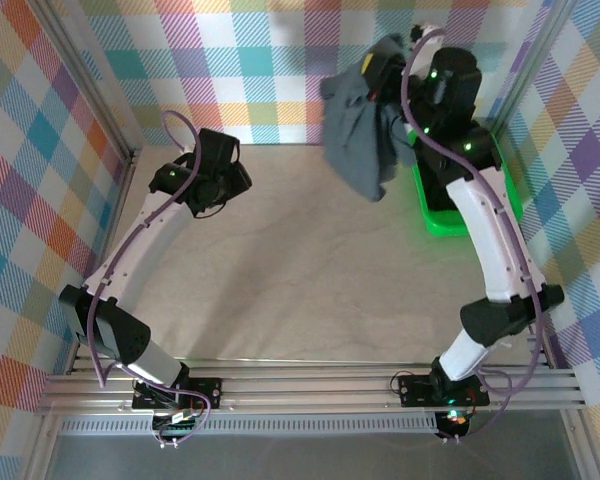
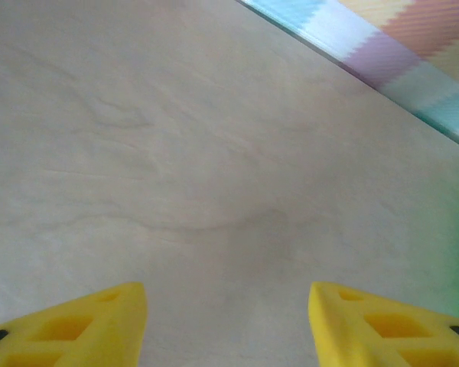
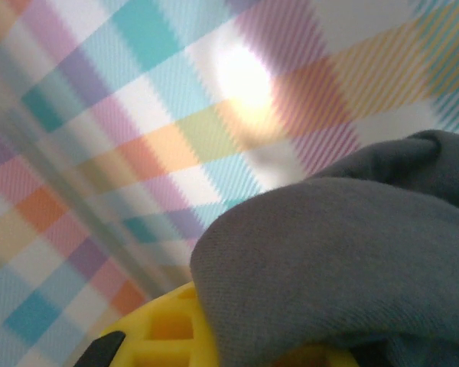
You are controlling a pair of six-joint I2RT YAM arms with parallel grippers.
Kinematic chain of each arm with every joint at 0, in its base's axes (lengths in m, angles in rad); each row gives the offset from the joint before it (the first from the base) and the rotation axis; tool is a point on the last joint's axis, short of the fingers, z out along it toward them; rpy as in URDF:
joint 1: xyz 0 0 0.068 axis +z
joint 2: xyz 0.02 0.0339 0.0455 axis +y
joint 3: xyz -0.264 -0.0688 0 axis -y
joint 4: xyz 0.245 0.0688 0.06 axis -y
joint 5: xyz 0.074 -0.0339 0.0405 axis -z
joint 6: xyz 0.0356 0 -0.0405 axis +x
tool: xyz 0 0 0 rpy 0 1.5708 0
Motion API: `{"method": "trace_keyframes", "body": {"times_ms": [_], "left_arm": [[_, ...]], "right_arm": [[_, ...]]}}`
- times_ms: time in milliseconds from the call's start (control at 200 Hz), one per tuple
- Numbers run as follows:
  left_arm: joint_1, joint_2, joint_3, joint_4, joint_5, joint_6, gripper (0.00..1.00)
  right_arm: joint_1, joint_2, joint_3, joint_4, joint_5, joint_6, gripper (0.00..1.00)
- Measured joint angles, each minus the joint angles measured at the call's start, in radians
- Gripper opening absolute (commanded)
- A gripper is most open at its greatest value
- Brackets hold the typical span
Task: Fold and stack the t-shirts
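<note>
From above, the right gripper is up at about 1 o'clock, close to the plaid wall. Its jaws are clamped on a slate grey t-shirt, which hangs bunched from them, clear of the desk. Under that arm, at 2 o'clock, sits a bright green tray, partly covered by the arm and by the hanging cloth. The left gripper is over at 10 o'clock, pointing down at bare wood, well apart from the shirt.

In the left wrist camera, two yellow fingers stand wide apart at 7 and 5 o'clock with nothing between them, so the jaws are released. Pale desk shows beneath and a strip of plaid wall at 1 o'clock.

In the right wrist camera, grey cloth piles in from 4 o'clock and drapes over one yellow finger at 6 o'clock. The pinch itself is buried under the cloth, though it looks clenched on it. Blurred plaid wall lies behind.
</note>
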Motion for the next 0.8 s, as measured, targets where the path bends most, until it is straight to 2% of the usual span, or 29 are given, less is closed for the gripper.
{"method": "trace_keyframes", "body": {"times_ms": [115,145,190,235,285,425,520,625,800], "left_arm": [[0.008,-0.032,0.0,-0.037,-0.086,-0.004,0.64],[0.011,-0.045,0.0,-0.043,-0.1,-0.004,0.64],[0.018,-0.064,-0.001,-0.054,-0.113,-0.004,0.64],[0.029,-0.083,-0.006,-0.061,-0.116,-0.006,0.66],[0.041,-0.102,-0.021,-0.065,-0.114,-0.01,0.66],[0.056,-0.122,-0.111,-0.088,-0.061,-0.011,0.65],[0.056,-0.124,-0.23,-0.095,0.008,-0.011,0.64],[0.056,-0.134,-0.373,-0.111,0.069,-0.015,0.6],[0.077,-0.212,-0.577,-0.082,0.207,-0.053,0.59]], "right_arm": [[0.07,-0.079,-0.177,-0.008,0.006,0.049,0.01],[0.078,-0.085,-0.218,-0.013,0.002,0.063,0.09],[0.084,-0.078,-0.274,-0.023,-0.012,0.083,0.31],[0.086,-0.046,-0.31,-0.042,-0.037,0.098,0.46],[0.086,0.013,-0.334,-0.062,-0.07,0.109,0.52],[0.086,0.151,-0.473,-0.091,-0.112,0.127,0.56],[0.087,0.145,-0.617,-0.117,-0.111,0.138,0.55],[0.117,0.102,-0.696,-0.132,-0.072,0.108,0.54],[0.307,-0.02,-0.833,-0.103,-0.015,0.039,0.52]]}}
